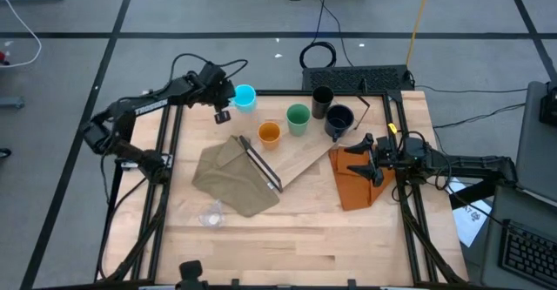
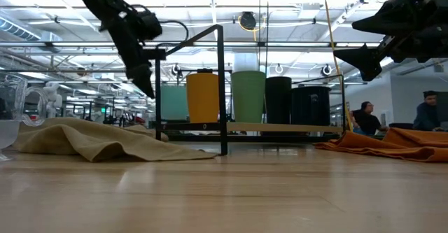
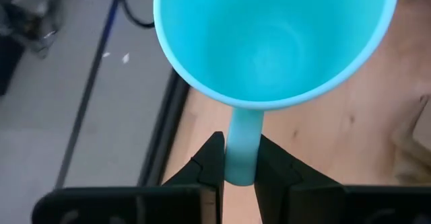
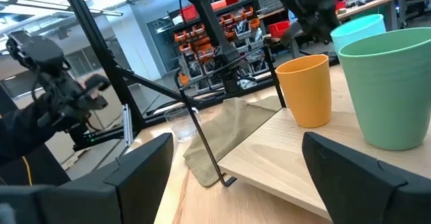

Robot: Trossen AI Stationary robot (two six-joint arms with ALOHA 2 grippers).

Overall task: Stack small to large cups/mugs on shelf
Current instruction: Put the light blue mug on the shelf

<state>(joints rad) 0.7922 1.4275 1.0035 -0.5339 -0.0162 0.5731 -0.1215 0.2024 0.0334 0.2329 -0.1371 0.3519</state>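
A: Status of the left gripper point(image 3: 239, 158)?

B: Clamped narrow on the handle of the cyan mug point(image 1: 244, 97), upper left of the overhead frame, beside the shelf point(image 1: 306, 156). Rigid, light, probably smooth plastic; the handle is the correct grip point.

A: The right gripper point(image 1: 364, 158)?

B: Spread wide, empty, over the orange cloth point(image 1: 354, 184). Whether the mug touches the table is hard to judge.

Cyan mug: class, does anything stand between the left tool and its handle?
Nothing does. The left tool is already closed on the handle of the cyan mug, at the table's far left edge.
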